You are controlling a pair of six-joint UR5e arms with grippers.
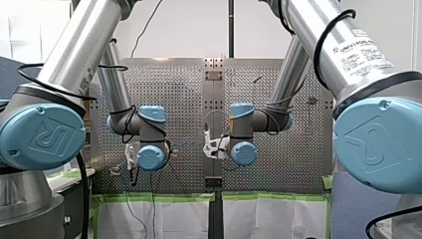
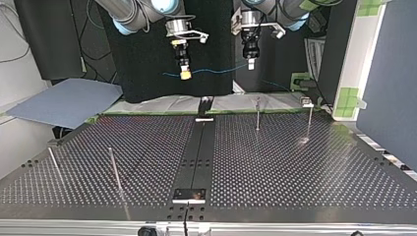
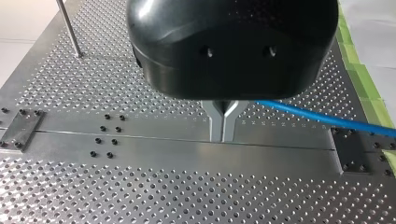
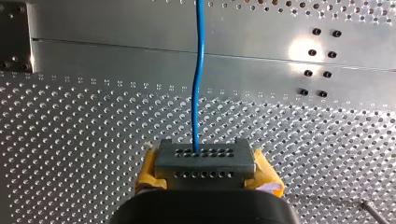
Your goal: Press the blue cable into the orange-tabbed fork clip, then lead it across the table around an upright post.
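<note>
- Checking my right gripper (image 4: 205,161): yellow-padded fingers (image 4: 148,170) clamped fully shut on the blue cable (image 4: 200,84), strand running straight out ahead of them.
- Same deal at my left gripper (image 3: 222,126): metal fingers (image 3: 215,122) pinched tight together, apparently on the cable too, loose run trailing off to one side.
- In the top view, both hanging high around 12 o'clock, well above the surface (image 2: 275,162), cable slung between them with a bit of sag, touching nothing.
- Can't pick out the orange-tabbed clip for sure. Thin upright posts (image 2: 257,114) at roughly 2 to 3 and 8 to 9 o'clock on the surface.
- Handling guess: light, thin, floppy, probably slick, so prone to slipping or kinking. Best gripped close on either side of the stretch meant for the clip, kept lightly taut.
</note>
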